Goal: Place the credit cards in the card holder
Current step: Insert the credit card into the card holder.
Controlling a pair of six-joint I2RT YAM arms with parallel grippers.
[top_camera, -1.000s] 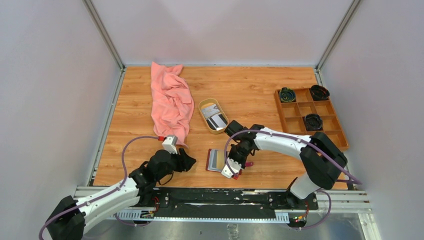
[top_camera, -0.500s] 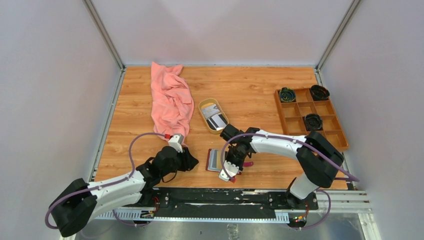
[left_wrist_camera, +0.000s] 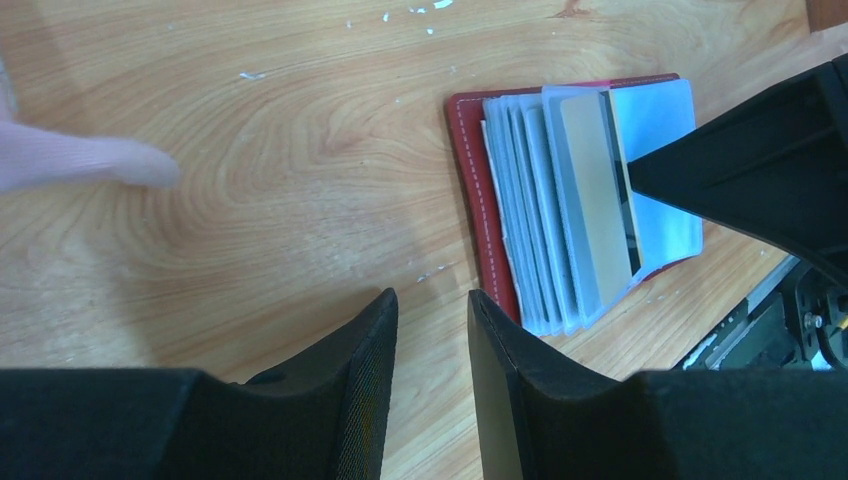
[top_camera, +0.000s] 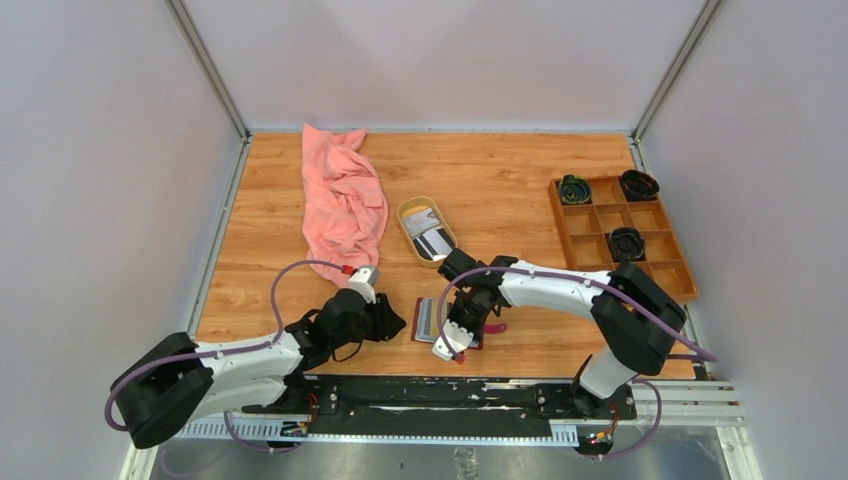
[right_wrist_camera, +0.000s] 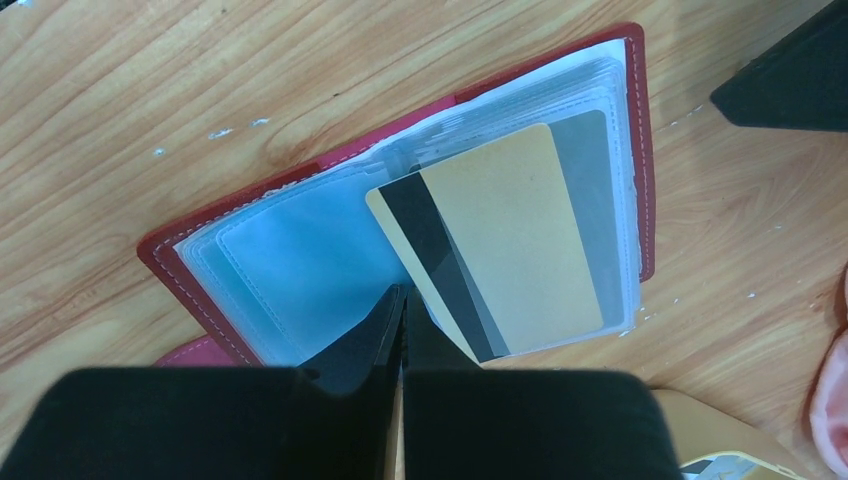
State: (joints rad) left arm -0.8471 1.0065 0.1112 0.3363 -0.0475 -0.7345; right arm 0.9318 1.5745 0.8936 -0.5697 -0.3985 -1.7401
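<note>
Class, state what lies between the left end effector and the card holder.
Only bare table separates the left end effector from the card holder in the left wrist view.

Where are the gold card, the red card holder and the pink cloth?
gold card (right_wrist_camera: 510,240): right wrist view, middle of its gold face.
red card holder (left_wrist_camera: 470,170): left wrist view, its stitched red cover edge.
pink cloth (top_camera: 343,205): top view, middle of the crumpled fabric.
</note>
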